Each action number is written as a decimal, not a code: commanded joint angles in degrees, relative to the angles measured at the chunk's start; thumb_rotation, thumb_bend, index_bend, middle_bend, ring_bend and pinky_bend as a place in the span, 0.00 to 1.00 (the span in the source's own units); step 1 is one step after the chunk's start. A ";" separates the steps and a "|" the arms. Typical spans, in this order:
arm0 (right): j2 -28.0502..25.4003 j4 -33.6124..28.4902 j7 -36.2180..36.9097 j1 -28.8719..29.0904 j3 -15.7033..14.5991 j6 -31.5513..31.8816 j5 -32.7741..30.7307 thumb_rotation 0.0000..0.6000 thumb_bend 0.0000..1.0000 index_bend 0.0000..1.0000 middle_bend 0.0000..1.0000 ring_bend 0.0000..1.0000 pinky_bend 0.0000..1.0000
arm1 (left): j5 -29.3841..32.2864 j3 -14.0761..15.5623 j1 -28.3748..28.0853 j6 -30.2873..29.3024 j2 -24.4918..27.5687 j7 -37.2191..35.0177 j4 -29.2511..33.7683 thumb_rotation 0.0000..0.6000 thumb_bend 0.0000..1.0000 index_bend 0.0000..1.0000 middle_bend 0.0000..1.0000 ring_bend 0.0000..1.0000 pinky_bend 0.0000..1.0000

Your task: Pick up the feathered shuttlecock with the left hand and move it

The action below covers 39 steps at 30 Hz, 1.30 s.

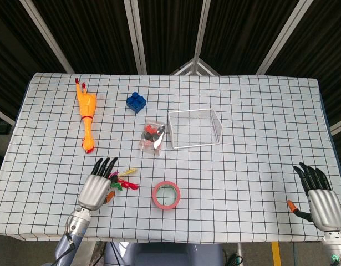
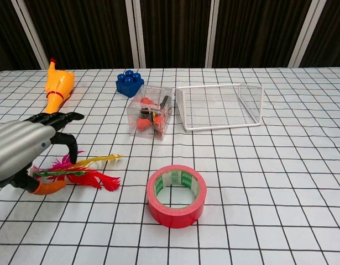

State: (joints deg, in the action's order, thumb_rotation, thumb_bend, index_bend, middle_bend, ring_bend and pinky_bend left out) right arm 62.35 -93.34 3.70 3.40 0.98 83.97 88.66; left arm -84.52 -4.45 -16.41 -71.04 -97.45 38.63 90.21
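The feathered shuttlecock (image 1: 125,179) (image 2: 87,171) lies on the checked table near the front left, its red, pink and yellow feathers pointing right. My left hand (image 1: 97,183) (image 2: 20,152) hovers over its base end, fingers extended and spread, the orange-tipped thumb low beside the stem. The hand hides the green and white base in both views, and I see no grip on the shuttlecock. My right hand (image 1: 320,197) rests at the front right edge of the table, fingers apart and holding nothing; only the head view shows it.
A red tape roll (image 1: 166,194) (image 2: 176,195) lies just right of the shuttlecock. Behind stand a clear box of small items (image 2: 149,112), a white wire basket (image 2: 219,106), a blue block (image 2: 129,83) and a rubber chicken (image 2: 53,96).
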 commanded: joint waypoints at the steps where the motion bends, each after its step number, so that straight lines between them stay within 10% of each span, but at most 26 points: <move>1: -0.02 0.00 0.11 -0.05 -0.06 0.11 0.16 1.00 0.34 0.00 0.00 0.00 0.00 | 0.97 -0.36 -0.73 0.21 -2.35 0.88 -1.83 1.00 0.42 0.48 0.03 0.00 0.00; 12: 0.03 0.11 0.16 -0.05 -0.03 0.11 0.15 1.00 0.34 0.00 0.00 0.00 0.00 | 0.92 -0.22 -1.37 -1.22 -4.86 -0.12 -4.12 1.00 0.58 0.53 0.05 0.00 0.00; 39: -0.04 -0.16 0.10 -0.10 -0.02 -0.11 -0.21 1.00 0.34 0.00 0.00 0.00 0.00 | 0.49 -3.91 -3.24 -4.98 0.77 -2.21 6.77 1.00 0.59 0.55 0.05 0.00 0.00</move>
State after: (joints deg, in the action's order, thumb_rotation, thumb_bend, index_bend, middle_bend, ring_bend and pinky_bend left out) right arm 62.31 -93.50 3.79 3.29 0.95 83.86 88.46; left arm -84.14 -8.28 -19.59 -75.93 -96.82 36.49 96.82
